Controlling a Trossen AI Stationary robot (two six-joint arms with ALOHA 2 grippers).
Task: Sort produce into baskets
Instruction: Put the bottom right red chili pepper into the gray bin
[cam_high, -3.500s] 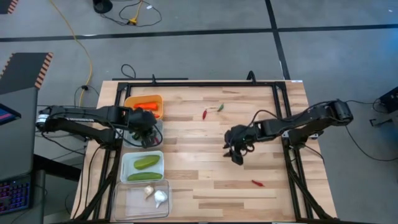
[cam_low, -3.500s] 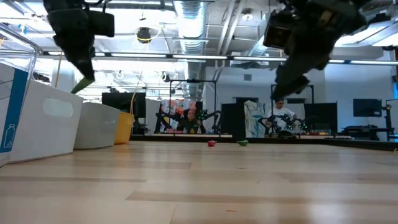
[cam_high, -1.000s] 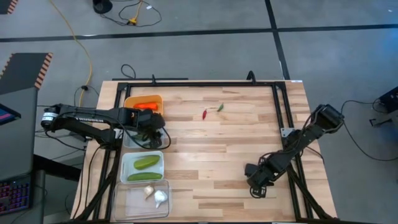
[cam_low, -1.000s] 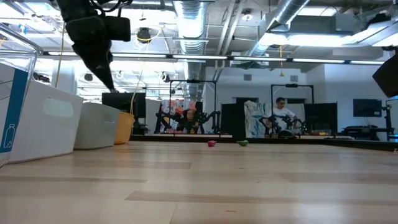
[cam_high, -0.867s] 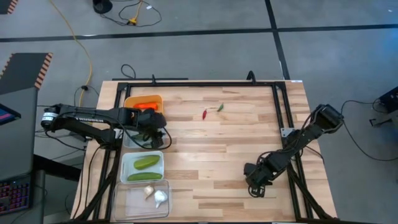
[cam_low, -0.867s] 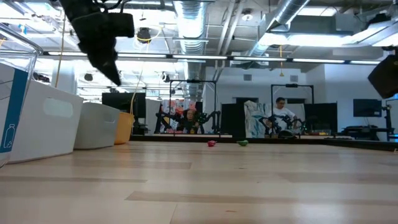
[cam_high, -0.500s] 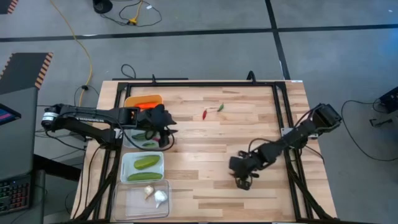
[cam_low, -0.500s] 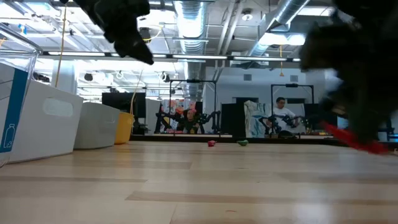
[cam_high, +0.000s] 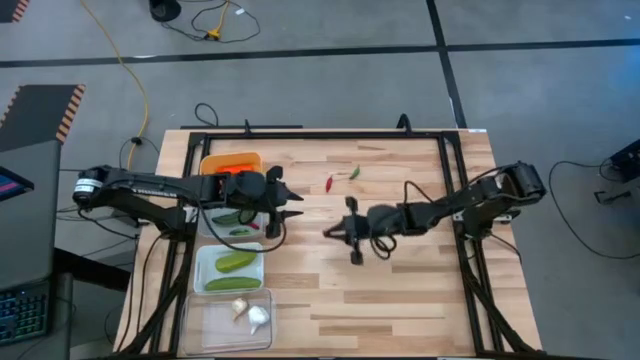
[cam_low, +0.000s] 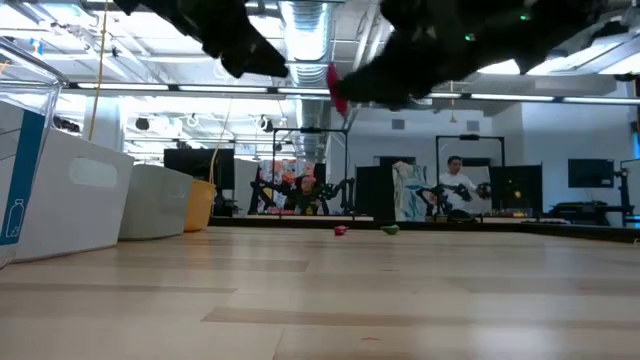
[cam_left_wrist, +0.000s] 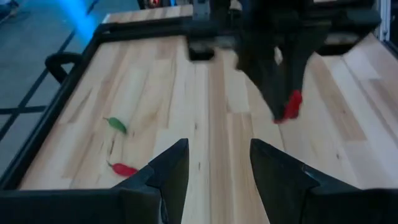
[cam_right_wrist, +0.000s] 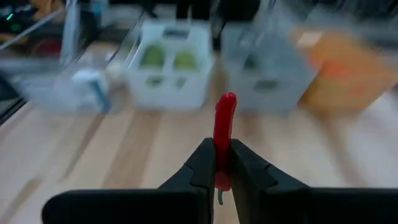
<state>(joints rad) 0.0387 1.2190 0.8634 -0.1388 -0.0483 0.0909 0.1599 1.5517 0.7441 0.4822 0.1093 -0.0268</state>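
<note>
A glossy red chili pepper (cam_right_wrist: 224, 127) sits between black gripper fingers (cam_right_wrist: 205, 167), facing a yellow-orange bin (cam_right_wrist: 342, 71), a grey bin (cam_right_wrist: 266, 68), a white bin (cam_right_wrist: 169, 74) with green cucumbers (cam_high: 234, 261), and a clear plastic bin (cam_right_wrist: 59, 84), on a pale striped wooden table (cam_high: 400, 300).

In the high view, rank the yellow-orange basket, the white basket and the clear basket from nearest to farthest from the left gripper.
Measured from the left gripper, open just past the grey basket:
1. Yellow-orange basket, at the back of the row, holding a carrot.
2. White basket, toward the front, holding cucumbers; only slightly farther.
3. Clear basket, at the front end, holding garlic; clearly farthest.
</note>
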